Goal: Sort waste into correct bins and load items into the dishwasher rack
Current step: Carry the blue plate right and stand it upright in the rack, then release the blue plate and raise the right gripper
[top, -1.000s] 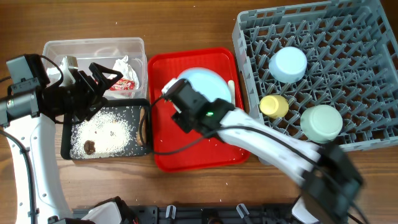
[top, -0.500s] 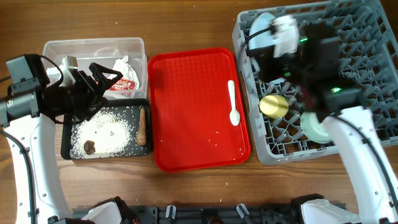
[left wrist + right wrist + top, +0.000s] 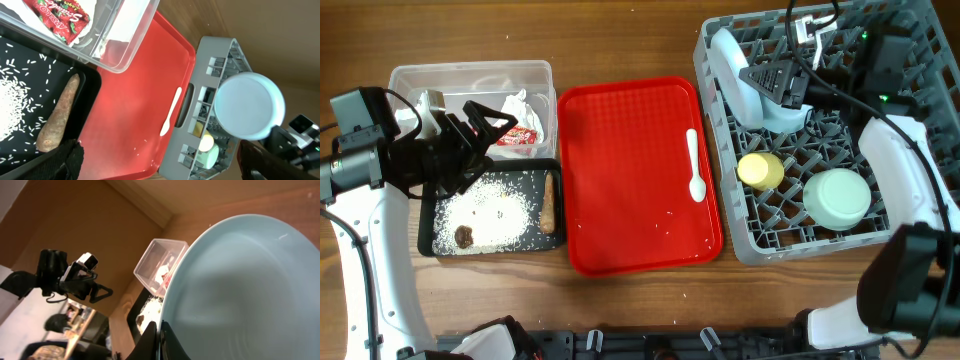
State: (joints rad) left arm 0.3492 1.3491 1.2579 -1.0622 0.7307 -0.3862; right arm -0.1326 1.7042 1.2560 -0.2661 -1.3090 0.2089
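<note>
A wooden table is carrying four things, all sitting directly on its brown top. A clear tub is resting at the back left. A black tray is lying just in front of it, their edges meeting. A red tray is lying flat in the middle, close against both. A grey rack is standing on the right, pressing against the red tray's right side and reaching the edge of the overhead view. Bare wood is showing along the back and front.
</note>
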